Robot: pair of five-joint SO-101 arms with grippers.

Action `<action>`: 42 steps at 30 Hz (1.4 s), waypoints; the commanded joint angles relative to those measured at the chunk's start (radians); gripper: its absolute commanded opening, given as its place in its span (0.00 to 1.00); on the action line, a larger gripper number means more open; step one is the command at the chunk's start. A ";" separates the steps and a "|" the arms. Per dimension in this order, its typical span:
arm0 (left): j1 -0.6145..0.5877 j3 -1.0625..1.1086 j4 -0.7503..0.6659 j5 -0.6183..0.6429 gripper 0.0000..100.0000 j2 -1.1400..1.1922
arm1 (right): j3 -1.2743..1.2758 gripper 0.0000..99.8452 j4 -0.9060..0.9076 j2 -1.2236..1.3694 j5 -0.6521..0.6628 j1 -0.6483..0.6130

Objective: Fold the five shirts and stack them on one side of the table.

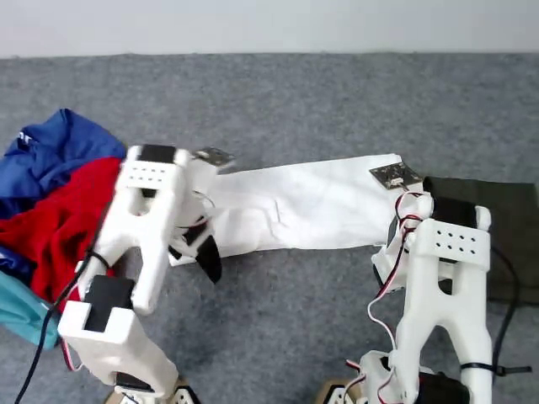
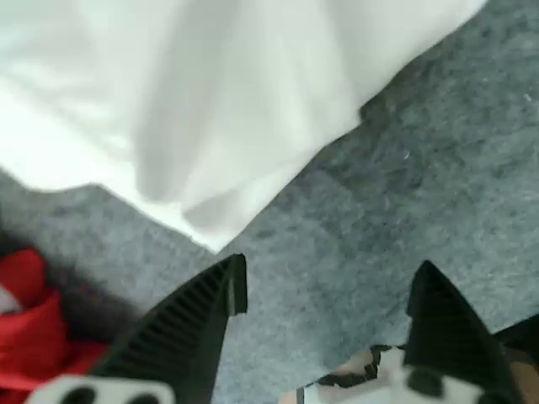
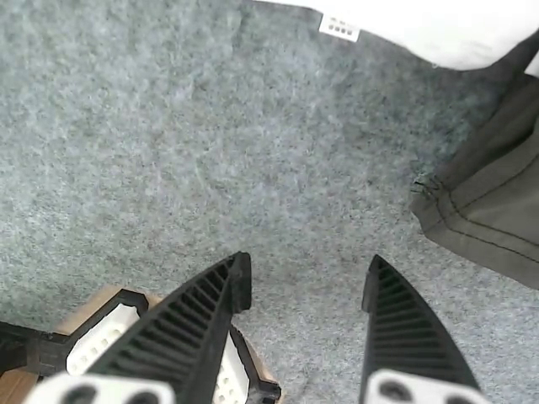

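Observation:
A white shirt [image 1: 303, 206], folded into a long strip, lies across the middle of the grey table. My left gripper [image 2: 333, 273] hangs open just over the near-left edge of the white shirt [image 2: 210, 93], with nothing between its fingers. In the high view the left arm [image 1: 152, 210] stands over that end of the strip. My right gripper [image 3: 309, 269] is open above bare felt, near the strip's right end [image 3: 438, 25] and a folded dark olive shirt [image 3: 488, 202]. The olive shirt [image 1: 497, 227] lies flat at the right edge, partly behind the right arm [image 1: 442, 261].
A heap of red [image 1: 59, 219], blue [image 1: 50, 156] and teal [image 1: 21, 311] shirts lies at the left edge; the red cloth [image 2: 25, 324] is close to my left gripper. The grey felt [image 1: 295, 109] behind the white strip is bare up to the back wall.

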 commanded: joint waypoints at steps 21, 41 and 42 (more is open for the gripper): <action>0.087 0.119 -0.376 -0.012 0.31 -0.044 | -0.003 0.22 -0.007 -0.033 -0.009 -0.012; -0.087 0.021 -0.425 0.117 0.31 -0.055 | -0.002 0.22 -0.007 -0.031 -0.009 -0.008; -0.117 0.005 -0.425 0.132 0.31 -0.052 | -0.002 0.22 -0.007 -0.031 -0.009 -0.008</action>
